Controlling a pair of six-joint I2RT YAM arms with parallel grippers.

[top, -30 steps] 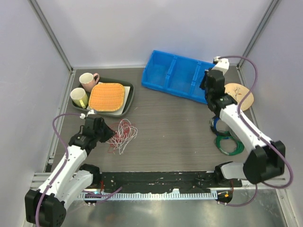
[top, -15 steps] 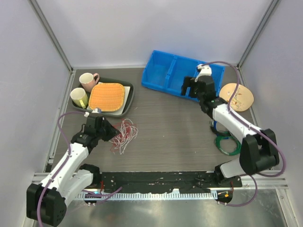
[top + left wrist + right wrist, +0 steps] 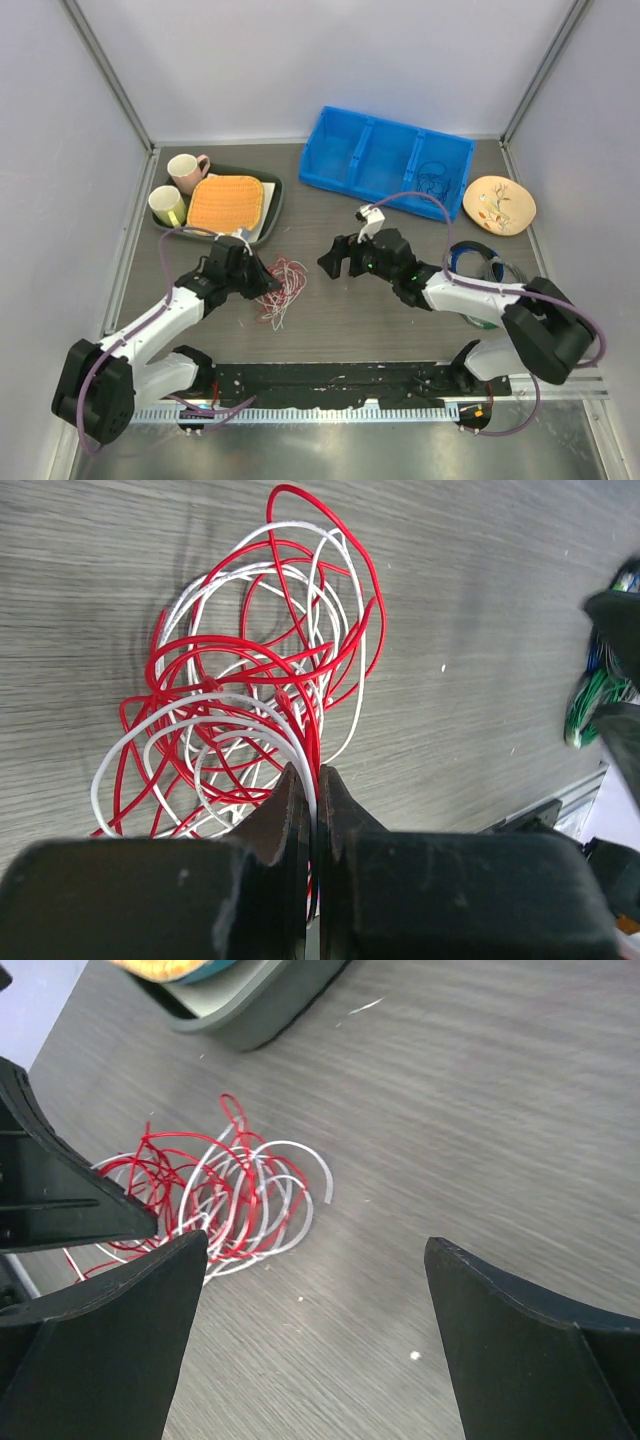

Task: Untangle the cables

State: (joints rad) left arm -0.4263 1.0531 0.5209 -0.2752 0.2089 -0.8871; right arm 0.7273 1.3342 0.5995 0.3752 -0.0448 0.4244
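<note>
Left gripper [image 3: 312,780] is clenched on strands of the red and white thin-wire cable tangle [image 3: 250,690]. The tangle lies on the grey wood-grain laminate counter [image 3: 340,320], left of centre, toward the near edge. Right gripper [image 3: 315,1260] is released, jaws wide, over counter centre, facing the tangle and apart from it. Blue and green cable coils [image 3: 462,250] sit near the right edge, partly under the right arm. Blue plastic three-compartment bin [image 3: 350,160] at the far edge, with a dark wire loop [image 3: 432,180] in its right compartment. Dark tray [image 3: 272,205] toward the far-left corner. Pale plain walls [image 3: 300,70], metal posts [image 3: 110,80] at the far corners.
</note>
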